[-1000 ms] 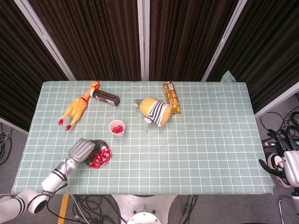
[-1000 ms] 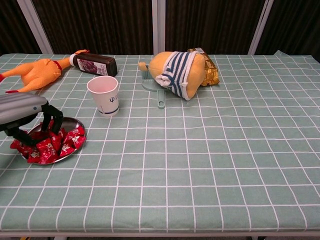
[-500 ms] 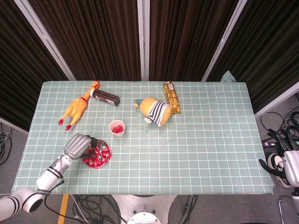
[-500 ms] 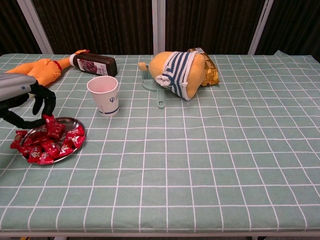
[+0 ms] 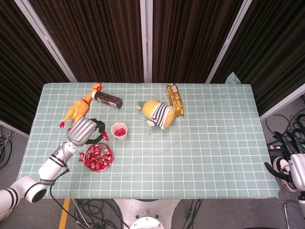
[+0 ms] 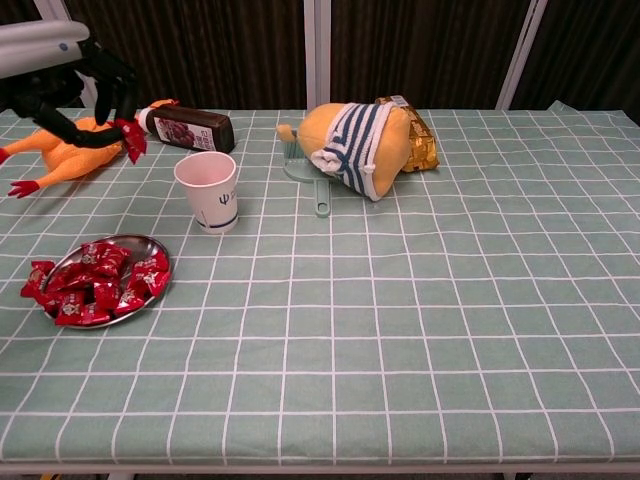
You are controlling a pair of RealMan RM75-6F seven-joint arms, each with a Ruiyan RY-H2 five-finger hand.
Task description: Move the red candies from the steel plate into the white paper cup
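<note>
Red wrapped candies (image 6: pixel 95 283) lie heaped on the steel plate (image 6: pixel 152 246) near the front-left corner of the table (image 5: pixel 214 157), with a few wrappers overhanging the plate's left rim. One further red candy (image 6: pixel 131 138) is raised above the table, pinched between the dark fingertips (image 6: pixel 112 82) of the left hand (image 5: pixel 85 130); its other fingers are curled inward. In the head view this hand sits between the plate and the white paper cup (image 6: pixel 208 190), just left of the cup. The cup stands upright behind the plate, toward the table's left side, and the head view shows red candies already inside it (image 5: pixel 120 130).

A yellow rubber chicken (image 5: pixel 79 108) lies along the rear-left part of the table. A dark bottle (image 6: pixel 186 127) with a purple label lies on its side just beside the chicken's head. A yellow plush toy in a striped shirt (image 6: pixel 354 143) lies near the middle of the rear edge, partly over a pale green slotted scoop. A gold foil packet (image 5: pixel 174 99) lies behind the toy.

The right hand (image 5: pixel 287 171) hangs off the table beyond its front-right corner; its fingers are spread.
</note>
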